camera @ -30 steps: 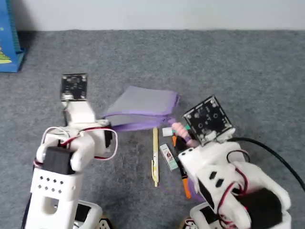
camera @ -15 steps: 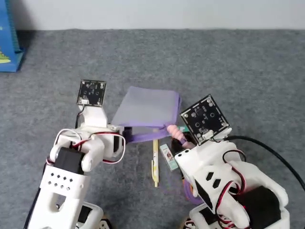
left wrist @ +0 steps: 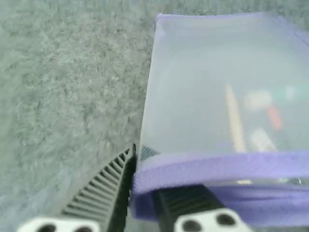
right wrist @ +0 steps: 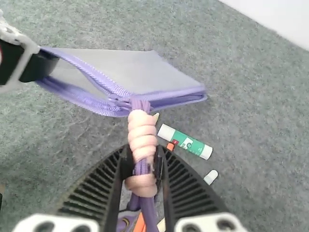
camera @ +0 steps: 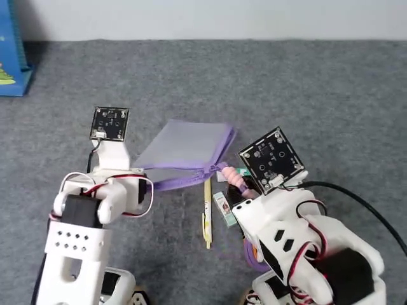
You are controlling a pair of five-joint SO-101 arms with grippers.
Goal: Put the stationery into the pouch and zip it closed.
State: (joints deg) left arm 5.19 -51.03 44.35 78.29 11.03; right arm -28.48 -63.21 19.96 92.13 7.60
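Since half a second ago the left arm has swung back to the left in the high view, and the purple pouch (camera: pixel 184 149), then tented up steeply, now lies lower and is drawn out wider between the two arms. The right arm has barely shifted.

On the grey carpet (camera: pixel 318 95) the pouch's long axis runs left to right, rising slightly to the right. Its zip edge faces the arms and its closed edge faces away.

The left gripper (left wrist: pixel 142 166) is clamped on the left end of the zip edge. The right gripper (right wrist: pixel 142 157) is pinched on the pink braided zip pull (right wrist: pixel 141 135) at the right end.

The stationery lies on the carpet just in front of the zip edge, outside the pouch. The yellow pencil (camera: pixel 206 210) points at the zip. The green-and-white glue stick (right wrist: pixel 186 141) lies beside it, with an orange marker (right wrist: pixel 170 145) partly hidden under the right gripper. A small white cap (right wrist: pixel 210 177) lies nearby.
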